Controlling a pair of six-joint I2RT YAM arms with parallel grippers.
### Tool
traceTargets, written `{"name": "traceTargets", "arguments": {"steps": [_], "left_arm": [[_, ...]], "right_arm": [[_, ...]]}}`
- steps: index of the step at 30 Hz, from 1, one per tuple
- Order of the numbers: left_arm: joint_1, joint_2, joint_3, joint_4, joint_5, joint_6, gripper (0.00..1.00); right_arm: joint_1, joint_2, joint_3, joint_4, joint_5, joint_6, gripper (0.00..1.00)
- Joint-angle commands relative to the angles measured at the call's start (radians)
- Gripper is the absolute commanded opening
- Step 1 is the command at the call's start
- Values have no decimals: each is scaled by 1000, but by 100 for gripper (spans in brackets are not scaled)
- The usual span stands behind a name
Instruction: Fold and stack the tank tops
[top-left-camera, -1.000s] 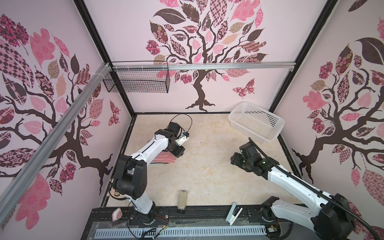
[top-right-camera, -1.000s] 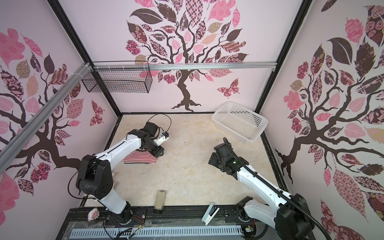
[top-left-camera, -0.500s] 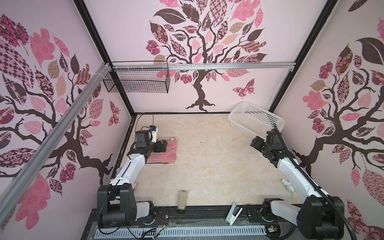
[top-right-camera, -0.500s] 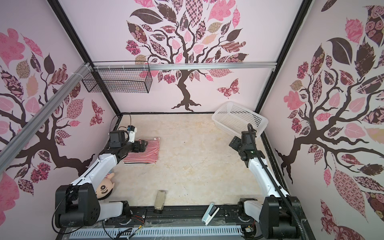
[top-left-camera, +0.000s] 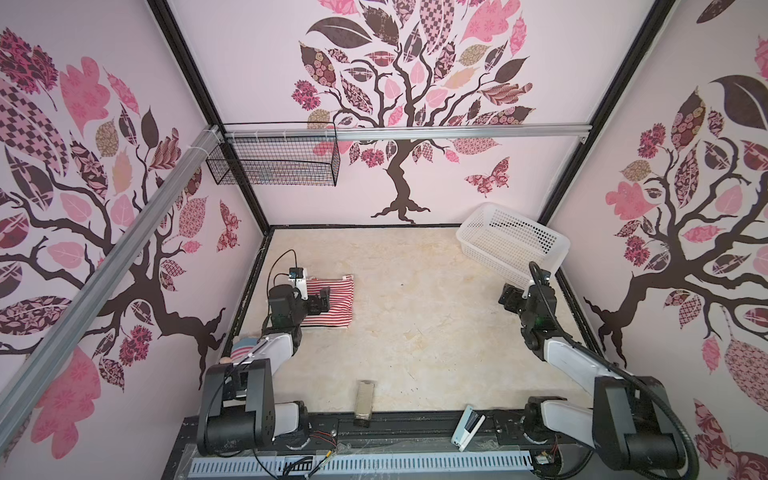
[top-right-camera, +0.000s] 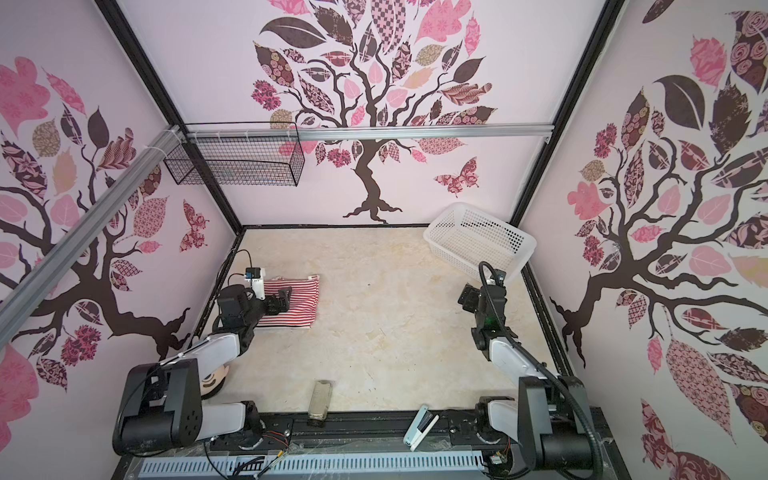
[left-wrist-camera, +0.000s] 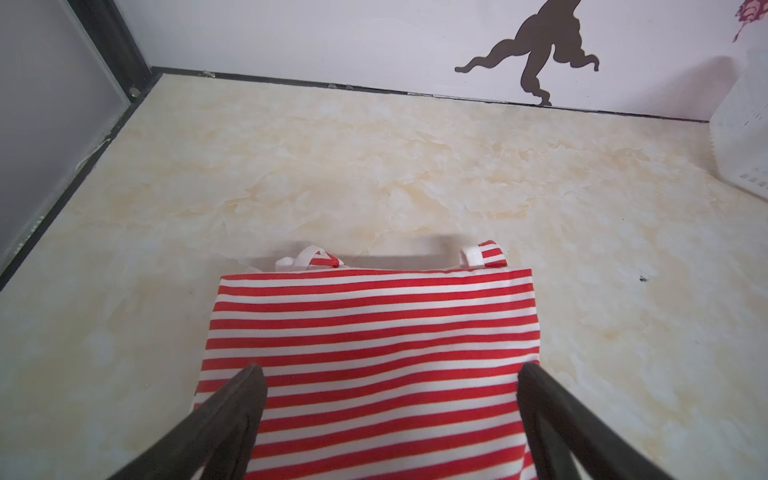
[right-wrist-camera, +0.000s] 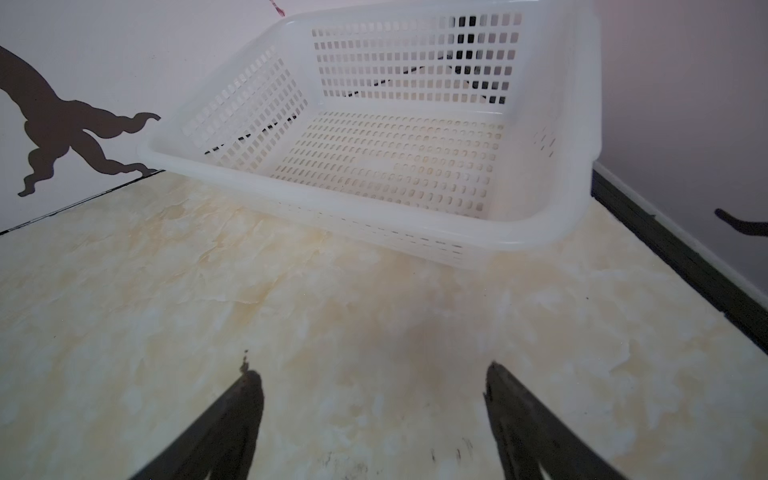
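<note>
A folded red-and-white striped tank top (top-left-camera: 338, 305) (top-right-camera: 303, 307) lies flat on the left side of the table. Its white strap ends (left-wrist-camera: 309, 255) stick out at the far edge. My left gripper (top-left-camera: 322, 300) (top-right-camera: 282, 301) hovers just over the near part of this tank top. In the left wrist view the left gripper (left-wrist-camera: 390, 370) is open, with striped cloth showing between its fingers and nothing held. My right gripper (top-left-camera: 509, 297) (top-right-camera: 467, 297) (right-wrist-camera: 374, 374) is open over bare table at the right, facing the basket.
A white lattice basket (top-left-camera: 513, 243) (top-right-camera: 478, 241) (right-wrist-camera: 415, 166) leans tilted in the back right corner. A wire basket (top-left-camera: 274, 164) hangs on the back wall. A doll (top-right-camera: 214, 380) lies by the left arm's base. A small block (top-left-camera: 365, 399) and a white device (top-left-camera: 467, 428) sit at the front edge.
The left gripper opened and drew back to the left, leaving the red-and-white top lying flat. The right arm swung from the middle to the right, toward the basket.
</note>
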Motion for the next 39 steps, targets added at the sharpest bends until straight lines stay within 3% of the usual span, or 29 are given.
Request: {"name": "traceTargets", "arguments": {"steps": [1,4,8,10,12,14,18,20,23,24,25,30,39], "left_arm": [[-1,36,-49,211,24,11,98],[-5,49,-52,239,23,38,98],[-8,164,-93,458,8,26,98],[-9,134,-50,309,-3,49,98],[-10,161,-59,381,2,32,98],[-10,147,-56,345,3,41,98],[-10,157,-28,299,-5,40,98],[-13,171,-3,273,-13,43,98],[-15,165,-4,262,-20,41,98],[-15,169,-1,265,-18,42,98],[-15,169,-1,261,-19,43,98],[-16,168,-1,260,-20,43,98],[-15,165,-3,262,-20,40,98]], "right_arm": [[0,58,-30,205,2,-51,86],[0,104,-56,308,0,-76,86],[0,171,-78,435,-45,-108,85],[0,197,-79,474,-51,-127,85],[0,205,-91,514,-69,-144,85],[0,226,-99,536,-88,-151,84],[5,351,-172,818,-118,-170,83],[6,294,-136,654,-114,-169,83],[8,324,-141,712,-102,-167,84],[9,321,-139,703,-99,-169,95],[9,316,-135,684,-97,-169,100],[41,315,-119,655,-17,-180,100],[45,315,-117,650,-13,-181,100]]}}
